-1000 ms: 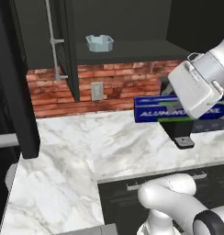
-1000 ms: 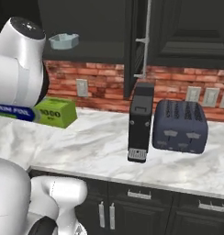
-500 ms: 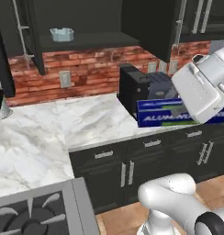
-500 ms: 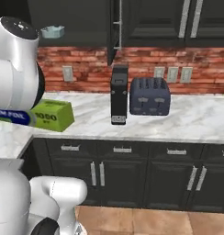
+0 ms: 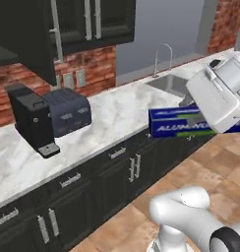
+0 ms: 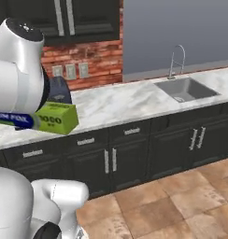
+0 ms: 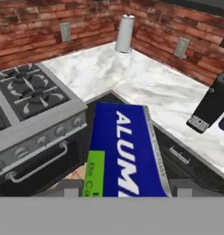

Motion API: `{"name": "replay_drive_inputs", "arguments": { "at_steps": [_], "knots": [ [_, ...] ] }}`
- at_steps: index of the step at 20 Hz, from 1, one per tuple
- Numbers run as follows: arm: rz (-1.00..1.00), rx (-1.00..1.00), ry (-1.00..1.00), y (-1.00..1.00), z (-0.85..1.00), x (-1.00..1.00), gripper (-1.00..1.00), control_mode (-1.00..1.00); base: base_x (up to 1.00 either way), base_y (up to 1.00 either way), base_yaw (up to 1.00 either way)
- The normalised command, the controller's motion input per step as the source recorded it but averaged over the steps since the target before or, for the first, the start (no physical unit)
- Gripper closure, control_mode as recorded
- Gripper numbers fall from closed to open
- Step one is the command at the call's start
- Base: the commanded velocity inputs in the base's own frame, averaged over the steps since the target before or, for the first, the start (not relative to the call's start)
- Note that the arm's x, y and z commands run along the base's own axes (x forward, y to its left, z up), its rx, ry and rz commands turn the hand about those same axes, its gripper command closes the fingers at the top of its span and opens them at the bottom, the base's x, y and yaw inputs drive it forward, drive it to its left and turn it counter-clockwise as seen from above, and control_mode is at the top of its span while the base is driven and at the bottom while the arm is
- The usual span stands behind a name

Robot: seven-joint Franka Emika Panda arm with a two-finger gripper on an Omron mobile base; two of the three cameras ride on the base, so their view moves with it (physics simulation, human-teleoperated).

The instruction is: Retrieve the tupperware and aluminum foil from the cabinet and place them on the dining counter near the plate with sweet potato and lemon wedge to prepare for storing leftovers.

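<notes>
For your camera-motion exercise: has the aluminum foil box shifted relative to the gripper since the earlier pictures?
No. The aluminum foil box stays beside the white hand; only the background changed, with the sink now behind it, so the base moved.

A home kitchen: marble counter (image 5: 117, 110) over dark cabinets (image 6: 134, 154), brick backsplash (image 7: 36, 27), a sink (image 6: 186, 88) with faucet (image 6: 176, 58), toaster (image 5: 68, 110), coffee maker (image 5: 33, 118) and a stove (image 7: 29, 98) (4 burners).

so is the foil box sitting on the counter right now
No, the foil box is held in the air by the tool, out past the counter edge above the floor.
</notes>
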Motion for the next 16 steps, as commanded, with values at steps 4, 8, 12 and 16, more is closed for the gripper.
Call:
{"name": "replay_drive_inputs", "arguments": {
  "at_steps": [4,8,12,16],
  "knots": [
    [0.00,0.00,0.00,0.00,0.00,0.00,1.00,1.00,0.12,-0.93,-0.72],
    [0.00,0.00,0.00,0.00,0.00,0.00,1.00,1.00,0.24,-0.79,-0.71],
    [0.00,0.00,0.00,0.00,0.00,0.00,1.00,1.00,0.34,-0.62,-0.71],
    [0.00,0.00,0.00,0.00,0.00,0.00,1.00,1.00,0.32,-0.50,-0.73]
  ]
}}
